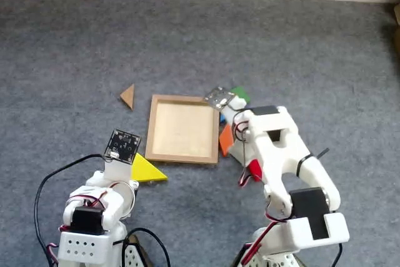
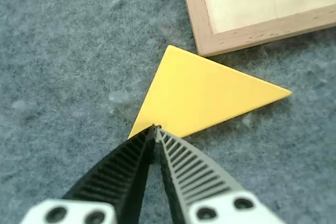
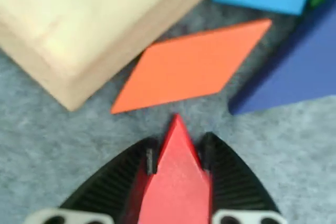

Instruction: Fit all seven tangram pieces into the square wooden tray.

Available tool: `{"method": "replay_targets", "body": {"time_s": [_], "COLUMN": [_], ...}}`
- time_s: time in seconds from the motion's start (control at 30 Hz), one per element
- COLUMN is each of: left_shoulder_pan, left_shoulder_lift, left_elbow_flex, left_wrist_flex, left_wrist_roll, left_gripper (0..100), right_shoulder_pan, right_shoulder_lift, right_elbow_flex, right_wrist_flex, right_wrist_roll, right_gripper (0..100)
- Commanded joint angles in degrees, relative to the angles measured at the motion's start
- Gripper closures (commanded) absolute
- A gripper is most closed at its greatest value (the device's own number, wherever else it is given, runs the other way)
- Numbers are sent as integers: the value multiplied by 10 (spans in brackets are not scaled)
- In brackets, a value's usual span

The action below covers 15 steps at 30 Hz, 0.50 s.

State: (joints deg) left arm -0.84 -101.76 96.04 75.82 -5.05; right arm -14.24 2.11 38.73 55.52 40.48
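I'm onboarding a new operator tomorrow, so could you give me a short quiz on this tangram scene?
1. True or false: the wooden tray already holds a tangram piece.
2. Which colour is the piece between the right gripper's open fingers? A green, B red, C yellow.
3. Fill in: the shut left gripper has its tip at the edge of the ____ triangle.
Key: 1 false, the tray is empty. 2 B. 3 yellow.
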Motion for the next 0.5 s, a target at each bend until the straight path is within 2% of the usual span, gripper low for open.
{"method": "replay_targets", "body": {"time_s": [0.0,0.07,0.27,0.47], "left_shoulder_pan": [-6,-6,-6,-6], "left_shoulder_lift": [-29,-29,-29,-29], "left_elbow_flex": [12,12,12,12], "left_wrist_flex": [2,2,2,2], "left_wrist_roll": [-5,-5,-5,-5], "left_gripper": [994,994,994,994], "right_shoulder_pan": [19,19,17,19], "right_shoulder_lift": [-1,-24,-127,-150], "right_elbow_flex": [-14,-24,-23,-3], "right_wrist_flex": [18,47,145,174], "right_wrist_roll": [-31,-33,-28,98], "right_gripper": [875,831,601,584]}}
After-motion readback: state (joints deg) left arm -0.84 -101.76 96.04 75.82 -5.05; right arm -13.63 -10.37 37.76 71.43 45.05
